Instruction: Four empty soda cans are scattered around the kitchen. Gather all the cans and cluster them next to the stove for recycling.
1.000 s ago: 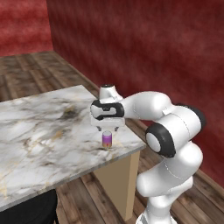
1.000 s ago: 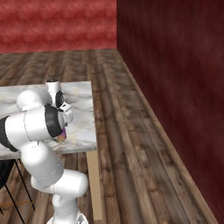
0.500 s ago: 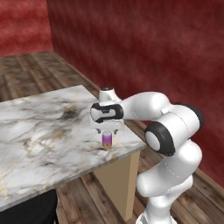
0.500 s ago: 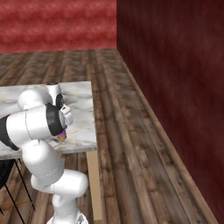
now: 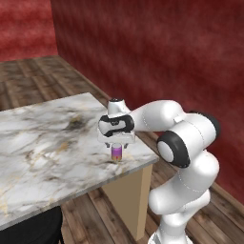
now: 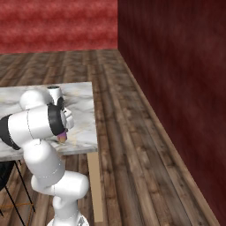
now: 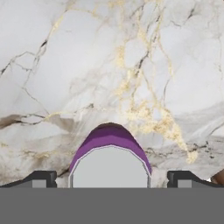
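Jaws: spread wide, one finger tip at either side of the purple can (image 7: 110, 155), neither touching it. The gripper (image 7: 110, 178) hangs straight down over the can, so its silver top sits square between the tips, toward 6 o'clock in the hand view. This placement looks deliberate: centred and open, the jaws need only descend and close to take the can by its sides.

Can: upright on the marble table (image 5: 43, 143), seen in the left base view (image 5: 116, 153) directly beneath the hand, near the table's corner at about 4 o'clock of the slab. In the right base view a sliver of it (image 6: 62, 136) shows below the forearm.

Arm: reaches from the base over the table edge, wrist turned down, which keeps the fingers vertical for a side grasp.

Judgement: collection of this can is at the approach stage; nothing is held. Risk: the can stands near the table edge, and an off-centre closure could tip it off.
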Controlling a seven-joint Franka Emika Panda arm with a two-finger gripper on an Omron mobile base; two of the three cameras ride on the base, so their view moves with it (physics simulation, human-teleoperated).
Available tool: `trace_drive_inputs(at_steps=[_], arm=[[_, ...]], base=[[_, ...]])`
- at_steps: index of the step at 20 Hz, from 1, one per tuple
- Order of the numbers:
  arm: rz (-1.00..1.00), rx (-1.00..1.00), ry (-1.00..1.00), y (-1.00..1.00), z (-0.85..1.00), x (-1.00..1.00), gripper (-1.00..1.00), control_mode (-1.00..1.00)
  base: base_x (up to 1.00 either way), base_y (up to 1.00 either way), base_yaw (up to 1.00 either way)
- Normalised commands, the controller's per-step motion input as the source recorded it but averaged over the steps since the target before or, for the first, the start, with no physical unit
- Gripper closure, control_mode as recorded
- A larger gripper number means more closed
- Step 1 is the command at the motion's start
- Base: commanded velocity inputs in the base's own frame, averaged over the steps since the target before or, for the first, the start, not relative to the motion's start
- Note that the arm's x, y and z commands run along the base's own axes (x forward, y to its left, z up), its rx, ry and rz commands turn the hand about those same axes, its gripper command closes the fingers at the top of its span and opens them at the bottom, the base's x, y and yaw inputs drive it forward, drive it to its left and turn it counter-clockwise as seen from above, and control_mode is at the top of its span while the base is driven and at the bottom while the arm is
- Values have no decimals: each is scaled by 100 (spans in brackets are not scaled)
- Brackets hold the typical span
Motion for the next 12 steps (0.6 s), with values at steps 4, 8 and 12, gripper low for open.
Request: trace_drive_inputs(at_steps=[4,8,12], arm=[[0,0,0,0,-12,0,-100,-100],[0,0,0,0,-9,0,-100,-100],[0,0,0,0,-7,0,-100,-100]], base=[[0,0,0],[0,0,0],[0,0,0]])
